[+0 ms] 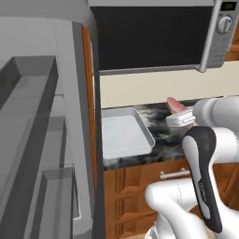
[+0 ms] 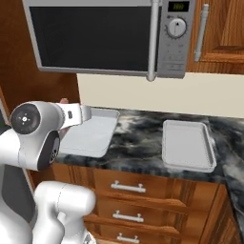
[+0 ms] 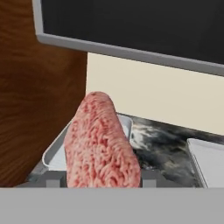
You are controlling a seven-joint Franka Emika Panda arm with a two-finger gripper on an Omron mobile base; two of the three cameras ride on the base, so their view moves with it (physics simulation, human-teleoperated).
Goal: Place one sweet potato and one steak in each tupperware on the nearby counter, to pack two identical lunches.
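Observation:
My gripper (image 3: 101, 179) is shut on a steak (image 3: 103, 144), a pale pink-red slab that stands up between the two fingertips (image 3: 52, 179). From the left base camera the steak (image 1: 175, 105) sticks up from the gripper (image 1: 179, 116), above the counter (image 1: 161, 126) and just right of the left tupperware (image 1: 123, 133). The right base camera shows the gripper (image 2: 71, 114) at the far left corner of the left tupperware (image 2: 93, 136), with the second tupperware (image 2: 187, 145) further right on the counter (image 2: 138, 138). Neither tupperware holds anything. The sweet potato is out of view.
A microwave (image 2: 109, 35) hangs over the counter with its door shut. Brown drawers with silver handles (image 2: 128, 187) sit below the stone top. An open fridge with grey shelves (image 1: 37, 140) stands at the left. A wooden panel (image 3: 39, 87) rises left of the gripper.

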